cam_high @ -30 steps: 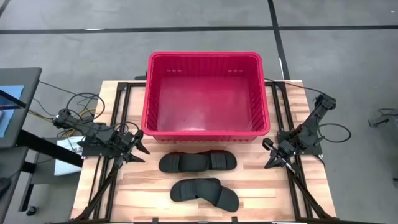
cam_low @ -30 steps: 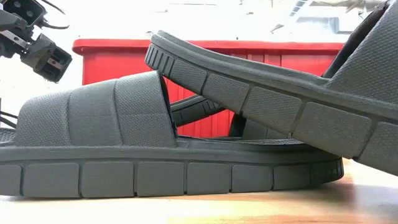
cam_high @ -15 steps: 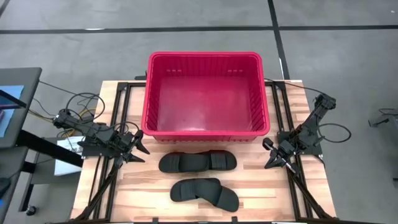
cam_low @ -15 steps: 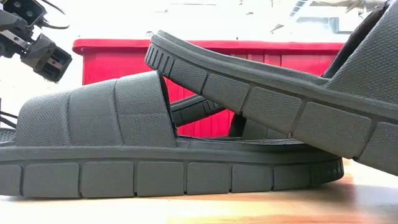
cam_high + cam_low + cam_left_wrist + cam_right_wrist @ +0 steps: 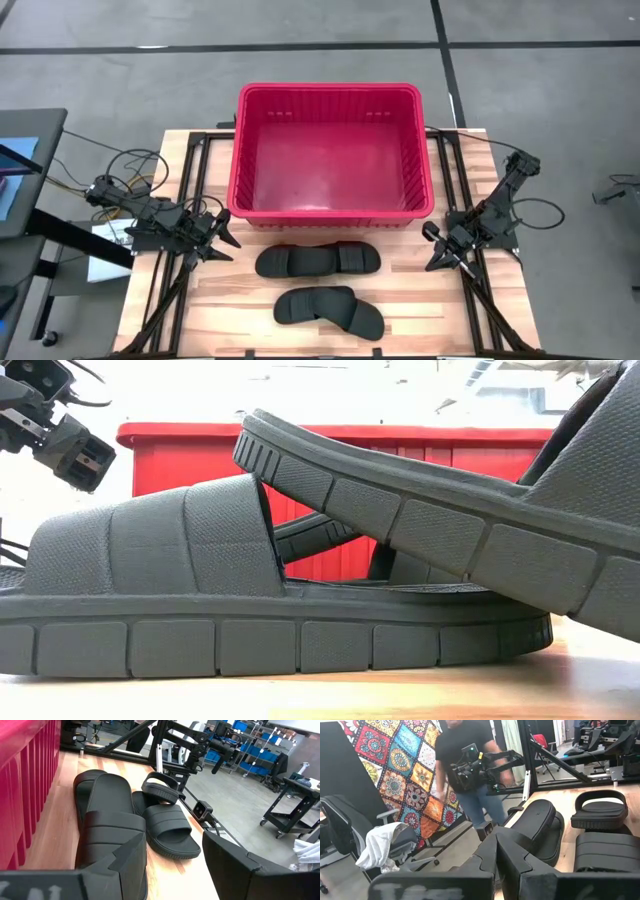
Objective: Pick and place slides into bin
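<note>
Several black slides lie on the wooden table in front of the red bin (image 5: 330, 150), in two overlapping pairs: a far pair (image 5: 317, 260) and a near pair (image 5: 328, 307). In the low view one slide (image 5: 200, 610) rests flat on its sole. A second slide (image 5: 430, 530) leans on it, sloping up over its strap. My left gripper (image 5: 228, 235) hovers open at the table's left, left of the far pair. My right gripper (image 5: 432, 255) hovers shut at the table's right. In the wrist views the left gripper (image 5: 175, 870) and the right gripper (image 5: 495, 855) hold nothing.
The bin (image 5: 25, 795) stands at the table's far middle with nothing visible inside. Black frame rails (image 5: 180, 280) run along both sides of the table. In the right wrist view a person (image 5: 465, 775) stands beyond the table's left side, by a patterned cloth (image 5: 395, 775).
</note>
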Controlling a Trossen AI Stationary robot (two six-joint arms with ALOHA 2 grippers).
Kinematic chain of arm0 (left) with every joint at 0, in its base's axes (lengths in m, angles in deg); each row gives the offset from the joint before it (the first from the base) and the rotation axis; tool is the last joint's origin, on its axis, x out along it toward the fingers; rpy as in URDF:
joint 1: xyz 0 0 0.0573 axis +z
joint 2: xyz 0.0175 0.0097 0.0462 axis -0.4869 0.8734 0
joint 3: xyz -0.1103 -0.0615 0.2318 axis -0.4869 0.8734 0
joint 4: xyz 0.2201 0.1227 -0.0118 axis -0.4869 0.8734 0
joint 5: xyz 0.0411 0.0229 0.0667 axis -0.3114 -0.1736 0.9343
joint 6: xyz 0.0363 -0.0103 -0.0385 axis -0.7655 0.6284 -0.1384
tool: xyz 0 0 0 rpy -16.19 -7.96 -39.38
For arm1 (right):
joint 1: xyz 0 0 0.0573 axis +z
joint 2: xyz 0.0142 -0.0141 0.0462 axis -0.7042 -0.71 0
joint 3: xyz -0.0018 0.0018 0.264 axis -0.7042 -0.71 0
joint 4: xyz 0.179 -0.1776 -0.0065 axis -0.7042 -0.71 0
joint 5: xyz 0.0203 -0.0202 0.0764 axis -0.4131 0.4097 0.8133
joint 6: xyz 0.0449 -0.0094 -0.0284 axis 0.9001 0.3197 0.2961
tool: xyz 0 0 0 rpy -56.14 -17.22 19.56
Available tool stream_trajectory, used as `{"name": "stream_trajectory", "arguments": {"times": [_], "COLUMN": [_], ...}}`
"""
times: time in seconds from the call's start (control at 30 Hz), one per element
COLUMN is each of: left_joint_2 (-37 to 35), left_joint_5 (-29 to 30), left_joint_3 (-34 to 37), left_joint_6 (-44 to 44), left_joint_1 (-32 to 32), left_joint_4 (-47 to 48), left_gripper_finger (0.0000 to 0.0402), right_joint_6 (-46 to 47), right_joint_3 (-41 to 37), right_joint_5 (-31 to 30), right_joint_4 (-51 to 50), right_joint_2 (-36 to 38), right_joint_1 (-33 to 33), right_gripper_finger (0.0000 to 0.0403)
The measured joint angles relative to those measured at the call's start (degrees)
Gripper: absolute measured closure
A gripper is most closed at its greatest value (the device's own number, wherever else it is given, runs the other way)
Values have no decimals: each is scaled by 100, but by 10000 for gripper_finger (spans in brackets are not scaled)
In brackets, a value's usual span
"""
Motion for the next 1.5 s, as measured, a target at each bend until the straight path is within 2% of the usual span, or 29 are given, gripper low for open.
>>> {"name": "stream_trajectory", "arguments": {"times": [1.07, 1.13, 1.27, 1.33, 1.43, 1.5], "left_joint_2": [1, 1, 1, 1, 1, 1], "left_joint_5": [13, 15, 41, 141, 793, 1341], "left_joint_3": [-1, 1, 15, 21, 27, 27], "left_joint_6": [-130, 192, 1649, 1938, 2447, 3266], "left_joint_1": [0, 0, 1, 0, 0, 0], "left_joint_4": [-3, -30, -163, -200, -243, -265], "left_gripper_finger": [214, 214, 214, 214, 214, 214], "right_joint_6": [1, 0, 0, 0, 0, 1], "right_joint_3": [2, 2, 2, 2, 2, 2], "right_joint_5": [0, 2, 0, 0, 0, 2], "right_joint_4": [0, 0, 2, 2, 0, 2], "right_joint_2": [0, 0, -1, 0, 0, -1], "right_joint_1": [-1, 0, -2, -1, -2, 0], "right_gripper_finger": [403, 403, 403, 403, 403, 403]}}
